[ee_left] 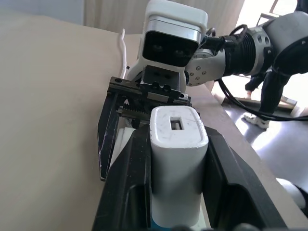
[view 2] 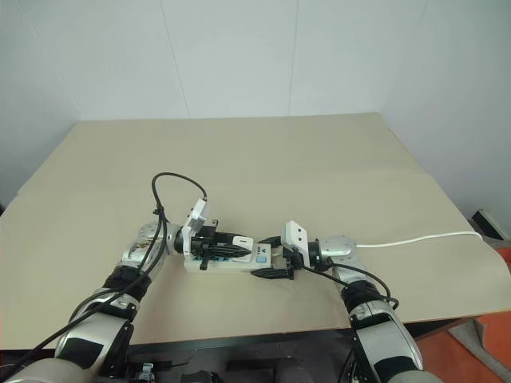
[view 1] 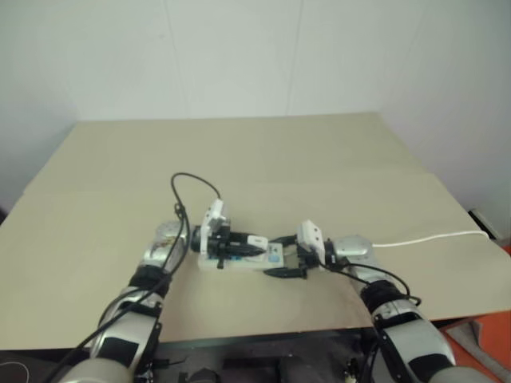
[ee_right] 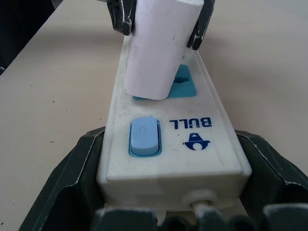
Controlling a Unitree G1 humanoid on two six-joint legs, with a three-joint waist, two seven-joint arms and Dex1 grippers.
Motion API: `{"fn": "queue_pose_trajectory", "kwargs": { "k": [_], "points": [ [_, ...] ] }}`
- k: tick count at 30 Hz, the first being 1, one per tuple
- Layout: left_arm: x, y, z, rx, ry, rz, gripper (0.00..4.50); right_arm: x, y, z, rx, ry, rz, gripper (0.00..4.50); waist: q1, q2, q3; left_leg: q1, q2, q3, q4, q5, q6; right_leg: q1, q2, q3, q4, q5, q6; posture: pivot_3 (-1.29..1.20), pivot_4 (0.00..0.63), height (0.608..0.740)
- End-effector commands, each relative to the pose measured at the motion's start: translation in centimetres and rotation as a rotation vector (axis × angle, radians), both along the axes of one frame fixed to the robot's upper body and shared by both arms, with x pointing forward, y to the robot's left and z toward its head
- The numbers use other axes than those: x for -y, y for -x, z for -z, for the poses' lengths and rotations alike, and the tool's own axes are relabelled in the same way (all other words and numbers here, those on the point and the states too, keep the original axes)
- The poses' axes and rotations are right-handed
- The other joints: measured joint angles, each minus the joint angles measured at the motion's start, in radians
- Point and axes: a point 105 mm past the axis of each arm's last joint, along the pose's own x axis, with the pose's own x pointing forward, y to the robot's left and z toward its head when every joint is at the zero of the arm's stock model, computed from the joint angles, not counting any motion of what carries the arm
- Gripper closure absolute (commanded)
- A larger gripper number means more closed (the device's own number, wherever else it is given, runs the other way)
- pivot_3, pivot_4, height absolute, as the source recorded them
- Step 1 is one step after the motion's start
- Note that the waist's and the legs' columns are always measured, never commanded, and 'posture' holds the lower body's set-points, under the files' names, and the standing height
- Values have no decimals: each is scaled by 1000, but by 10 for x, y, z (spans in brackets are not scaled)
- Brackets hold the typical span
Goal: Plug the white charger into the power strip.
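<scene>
White charger (ee_right: 161, 45), clamped between the left gripper's (ee_left: 166, 168) fingers, sits tilted on a blue socket face of the power strip (ee_right: 173, 144), whose cord end the right gripper (view 2: 273, 257) straddles with fingers spread, on the tan table (view 2: 279, 159).

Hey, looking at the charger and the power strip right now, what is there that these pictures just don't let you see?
- Charger prongs: hidden under its own body in the right wrist view, so whether they have entered the socket is unclear.
- Power strip far end: blocked by the charger and the left tool.
- Strip's sockets in the head views: too small, covered by both tools.
- Cord: its end is cut off at the table's right edge.
</scene>
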Motion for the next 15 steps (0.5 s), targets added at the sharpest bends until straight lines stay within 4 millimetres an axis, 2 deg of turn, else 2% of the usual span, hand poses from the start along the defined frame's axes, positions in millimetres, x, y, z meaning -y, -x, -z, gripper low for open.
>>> {"fn": "queue_pose_trajectory", "kwargs": {
  "k": [1,6,15],
  "points": [
    [-14,-1,-2,37,3,-33,3470,-2,10,19,-40,60,-35,1082,-2,0,0,0,0,0,0,0,0,0,0,0,0,0,0,0,150,740],
    [-33,2,3,56,-25,-49,3470,-4,11,19,-36,59,-42,1082,-7,0,0,0,0,0,-1,0,0,0,0,0,0,0,0,0,150,740],
    [-49,5,8,109,0,-98,3470,-5,12,18,-29,53,-42,1082,-14,0,0,1,1,0,-1,0,0,0,1,0,0,0,0,0,150,740]
  ]
}}
